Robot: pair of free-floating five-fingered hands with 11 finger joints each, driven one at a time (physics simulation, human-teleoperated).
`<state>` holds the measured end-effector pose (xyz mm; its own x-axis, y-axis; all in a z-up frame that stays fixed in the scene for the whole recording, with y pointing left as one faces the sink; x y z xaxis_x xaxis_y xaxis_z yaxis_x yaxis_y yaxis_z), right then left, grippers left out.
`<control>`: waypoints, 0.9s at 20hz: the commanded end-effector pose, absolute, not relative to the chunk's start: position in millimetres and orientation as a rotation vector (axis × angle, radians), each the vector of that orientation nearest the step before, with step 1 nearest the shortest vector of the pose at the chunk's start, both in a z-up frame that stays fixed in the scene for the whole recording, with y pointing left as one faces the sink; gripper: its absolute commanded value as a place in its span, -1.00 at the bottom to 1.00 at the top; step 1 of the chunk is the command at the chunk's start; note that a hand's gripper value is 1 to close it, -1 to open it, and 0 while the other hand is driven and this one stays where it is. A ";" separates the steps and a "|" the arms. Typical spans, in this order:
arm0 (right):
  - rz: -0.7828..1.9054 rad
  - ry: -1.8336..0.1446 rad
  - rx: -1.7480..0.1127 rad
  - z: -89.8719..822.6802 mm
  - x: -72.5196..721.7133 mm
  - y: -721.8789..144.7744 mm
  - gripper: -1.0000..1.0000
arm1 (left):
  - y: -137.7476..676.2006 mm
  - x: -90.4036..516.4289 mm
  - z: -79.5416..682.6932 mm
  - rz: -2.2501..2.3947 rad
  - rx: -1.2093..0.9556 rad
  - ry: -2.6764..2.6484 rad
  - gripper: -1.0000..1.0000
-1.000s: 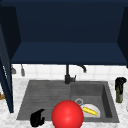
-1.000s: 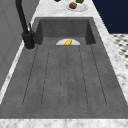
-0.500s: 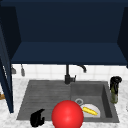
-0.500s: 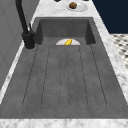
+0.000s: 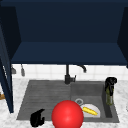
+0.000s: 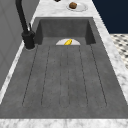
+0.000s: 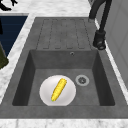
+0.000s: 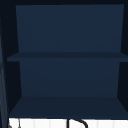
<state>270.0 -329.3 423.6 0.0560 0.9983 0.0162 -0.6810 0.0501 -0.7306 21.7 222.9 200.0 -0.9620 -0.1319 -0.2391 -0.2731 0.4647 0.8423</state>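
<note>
Right hand (image 5: 110, 82) clamped on olive bottle (image 5: 109, 96) at sink (image 5: 45, 92) rim, below navy cabinet (image 5: 67, 53).

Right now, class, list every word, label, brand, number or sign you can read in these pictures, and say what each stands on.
None: no readable text in any view.
The bottle in the right hand shows no legible label.
The plate, the corn, the red ball, the faucet and the cabinet are plain.
</note>
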 end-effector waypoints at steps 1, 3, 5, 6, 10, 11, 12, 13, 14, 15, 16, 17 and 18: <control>1.411 -0.638 -0.631 436.6 253.8 -308.0 1.00 | 222.9 21.7 200.0 1.515 -0.357 2.566 0.00; 1.410 -0.639 -0.629 442.4 244.7 -297.0 1.00 | 222.9 21.7 200.0 1.515 -0.357 2.566 0.00; 1.409 -0.640 -0.628 449.1 235.8 -286.6 1.00 | 222.9 21.7 200.0 1.515 -0.357 2.566 0.00; 1.411 -0.638 -0.630 454.0 231.7 -281.4 1.00 | 222.9 21.7 200.0 1.515 -0.357 2.566 0.00; 1.407 -0.649 -0.634 472.1 218.1 -258.5 1.00 | 222.9 21.7 200.0 1.515 -0.357 2.566 0.00; 1.406 -0.649 -0.632 476.3 214.5 -253.2 1.00 | 222.9 21.7 200.0 1.515 -0.357 2.566 0.00; 1.408 -0.644 -0.631 482.5 209.9 -248.5 1.00 | 222.9 21.7 200.0 1.515 -0.357 2.566 0.00; 1.409 -0.642 -0.629 487.9 205.1 -243.2 1.00 | 222.9 21.7 200.0 1.515 -0.357 2.566 0.00; 1.410 -0.642 -0.631 493.3 200.4 -238.0 1.00 | 222.9 21.7 200.0 1.515 -0.357 2.566 0.00; 1.409 -0.643 -0.632 498.4 196.1 -232.7 1.00 | 222.9 21.7 200.0 1.515 -0.357 2.566 0.00; 1.406 -0.653 -0.642 504.5 193.3 -228.2 1.00 | 222.9 21.7 200.0 1.515 -0.357 2.566 0.00; 1.404 -0.660 -0.647 509.5 189.7 -223.7 1.00 | 222.9 21.7 200.0 1.515 -0.357 2.566 0.00; 1.401 -0.667 -0.650 514.2 186.6 -219.1 1.00 | 222.9 21.7 200.0 1.515 -0.357 2.566 0.00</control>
<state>195.5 -231.9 498.7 0.0554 0.9980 0.0309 -0.6815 0.0604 -0.7293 21.7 222.9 200.0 -0.9620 -0.1319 -0.2391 -0.2731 0.4647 0.8423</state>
